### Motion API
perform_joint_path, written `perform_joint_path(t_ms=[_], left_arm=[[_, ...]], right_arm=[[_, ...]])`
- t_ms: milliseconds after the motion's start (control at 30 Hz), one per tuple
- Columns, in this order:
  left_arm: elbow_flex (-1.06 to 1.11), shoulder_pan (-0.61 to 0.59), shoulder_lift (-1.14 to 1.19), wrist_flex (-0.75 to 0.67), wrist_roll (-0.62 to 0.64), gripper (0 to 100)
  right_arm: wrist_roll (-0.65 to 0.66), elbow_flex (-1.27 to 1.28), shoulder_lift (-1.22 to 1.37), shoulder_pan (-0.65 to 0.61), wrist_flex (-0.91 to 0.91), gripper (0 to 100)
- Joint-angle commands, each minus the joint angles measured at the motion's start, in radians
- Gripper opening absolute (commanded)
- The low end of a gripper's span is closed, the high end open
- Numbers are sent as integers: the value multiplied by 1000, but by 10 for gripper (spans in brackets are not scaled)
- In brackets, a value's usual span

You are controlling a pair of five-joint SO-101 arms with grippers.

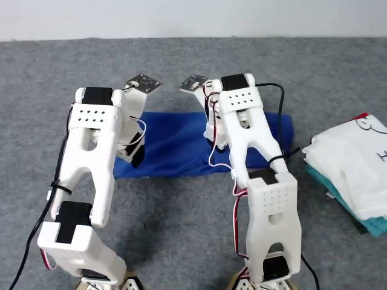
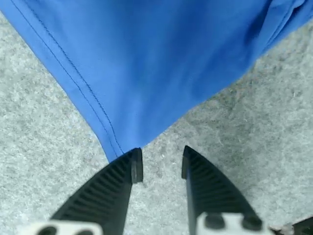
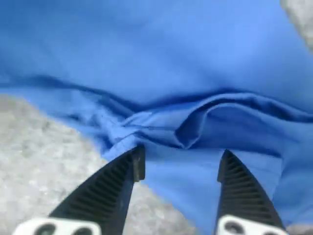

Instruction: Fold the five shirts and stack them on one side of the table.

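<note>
1. Folding the blue shirt (image 1: 175, 145), which is lying as a band at centre frame in the high view, we are judging ourselves mid-fold.
2. We are seeing the left gripper (image 2: 159, 166) spread at the shirt's corner and the right gripper (image 3: 181, 166) spread over a creased edge.
3. We are expecting the next move to call for both grippers pinching cloth; the stack of shirts (image 1: 354, 166) is lying at the right edge.
</note>
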Motion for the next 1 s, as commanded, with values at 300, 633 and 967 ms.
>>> perform_joint_path(t_ms=[300, 633, 967], left_arm=[[-4, 2, -46, 5, -8, 137], [-7, -170, -31, -230, 270, 143], [-13, -189, 259, -354, 502, 247]], right_arm=[[-9, -12, 160, 5, -271, 242], [-9, -23, -140, 120, 22, 243], [-9, -15, -406, 306, 145, 242]])
